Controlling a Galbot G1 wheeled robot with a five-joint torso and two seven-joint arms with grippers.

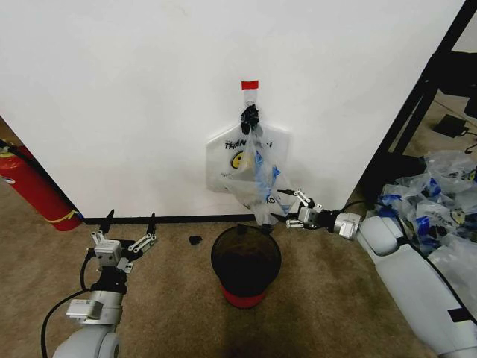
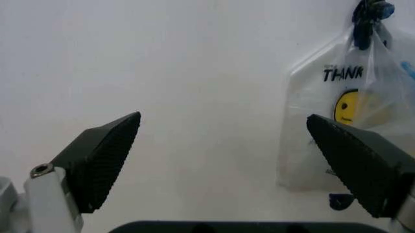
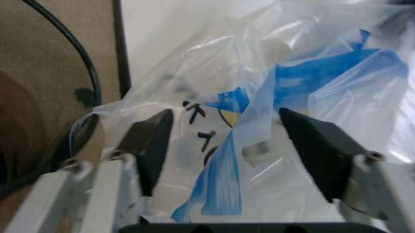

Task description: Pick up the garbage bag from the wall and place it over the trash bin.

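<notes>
The garbage bag (image 1: 263,186) hangs crumpled from a black knotted bunch of plastic on the white wall (image 1: 134,97), under a red tape mark (image 1: 250,84). Its blue patches, black print and yellow smiley show in the right wrist view (image 3: 259,92). My right gripper (image 1: 287,209) (image 3: 233,145) is open at the bag's lower right edge, with plastic lying between its fingers. The trash bin (image 1: 246,261), dark mesh with a red base, stands on the carpet right below the bag. My left gripper (image 1: 130,228) (image 2: 224,160) is open low at the left, facing the wall.
A flat printed bag sheet (image 1: 227,160) (image 2: 324,136) lies against the wall behind the hanging plastic. A red fire extinguisher (image 1: 33,186) leans at the far left. A black frame (image 1: 417,97) and a pile of clear bags (image 1: 440,194) crowd the right. A small black object (image 1: 195,240) lies by the baseboard.
</notes>
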